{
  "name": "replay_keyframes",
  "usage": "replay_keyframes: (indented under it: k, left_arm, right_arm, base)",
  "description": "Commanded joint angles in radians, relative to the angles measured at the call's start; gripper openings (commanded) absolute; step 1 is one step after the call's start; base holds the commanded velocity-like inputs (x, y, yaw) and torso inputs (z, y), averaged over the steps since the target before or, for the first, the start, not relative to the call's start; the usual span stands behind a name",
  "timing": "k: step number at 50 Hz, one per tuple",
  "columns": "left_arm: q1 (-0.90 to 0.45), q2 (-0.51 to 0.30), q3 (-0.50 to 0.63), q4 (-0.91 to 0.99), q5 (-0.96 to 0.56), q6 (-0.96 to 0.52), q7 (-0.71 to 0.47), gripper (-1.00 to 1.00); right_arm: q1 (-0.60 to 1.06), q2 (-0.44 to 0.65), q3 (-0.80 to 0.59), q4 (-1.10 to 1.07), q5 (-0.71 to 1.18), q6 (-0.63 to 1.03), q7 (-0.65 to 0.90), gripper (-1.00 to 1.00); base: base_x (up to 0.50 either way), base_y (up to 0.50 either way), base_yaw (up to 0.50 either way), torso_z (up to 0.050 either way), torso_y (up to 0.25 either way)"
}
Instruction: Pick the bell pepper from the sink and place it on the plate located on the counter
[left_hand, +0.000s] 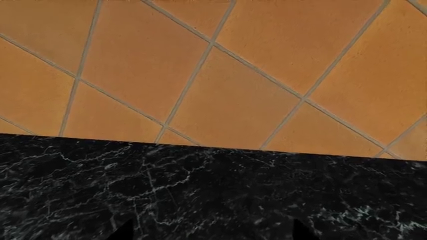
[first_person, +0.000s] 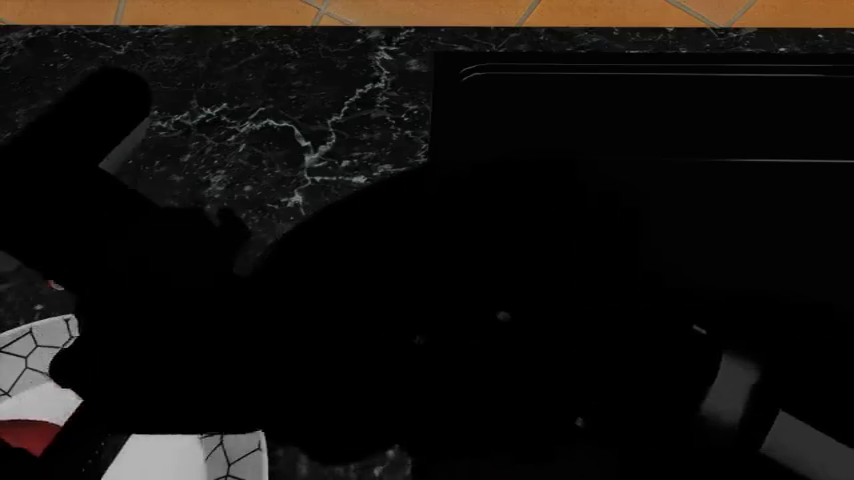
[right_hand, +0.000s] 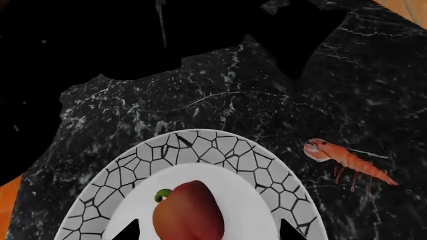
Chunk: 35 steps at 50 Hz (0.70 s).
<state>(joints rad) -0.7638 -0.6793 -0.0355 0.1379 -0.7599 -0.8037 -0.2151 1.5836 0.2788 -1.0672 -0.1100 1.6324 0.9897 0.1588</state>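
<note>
counter (right_hand: 220, 100): black marble with white veins, fills most of the right wrist view; also seen in the left wrist view below an orange tiled wall (left_hand: 220, 65).
sink (first_person: 641, 150): dark recessed basin at the right of the head view, thin pale bar across it. Interior too dark to read.
robot arms: black silhouettes cover most of the head view; no detail visible.
plate (right_hand: 220, 150): white centre, cracked-mosaic rim, sits on the counter. Part of its rim also shows at the lower left of the head view.
bell pepper (right_hand: 189, 212): red-orange, green stem, lying on the plate's white centre. Not in the sink.
shrimp (right_hand: 347, 162): small, orange, on the counter just beside the plate, not touching it.
right gripper (right_hand: 207, 232): two dark fingertips spread wide, one either side of the pepper, clear gap each side. Holds nothing.
left gripper (left_hand: 212, 232): only two dark tips visible over bare counter, set apart, nothing between them.
</note>
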Motion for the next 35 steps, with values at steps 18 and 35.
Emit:
replay_keyframes:
  k: [18,35]
  left_arm:
    - [-0.025,-0.003,-0.004,0.015,-0.018,-0.024,-0.018,1.0]
    - [0.004,-0.021,-0.046,0.06,-0.055,-0.043,-0.036,1.0]
  right_arm:
    - [0.043,0.256,0.131,-0.154,0.16,-0.007,0.139,1.0]
    - [0.012,0.417,0.207,-0.224,0.192,-0.059,0.194,1.0]
  base:
    - [0.0,0.0,0.0,0.0,0.0]
    - [0.0,0.0,0.0,0.0,0.0]
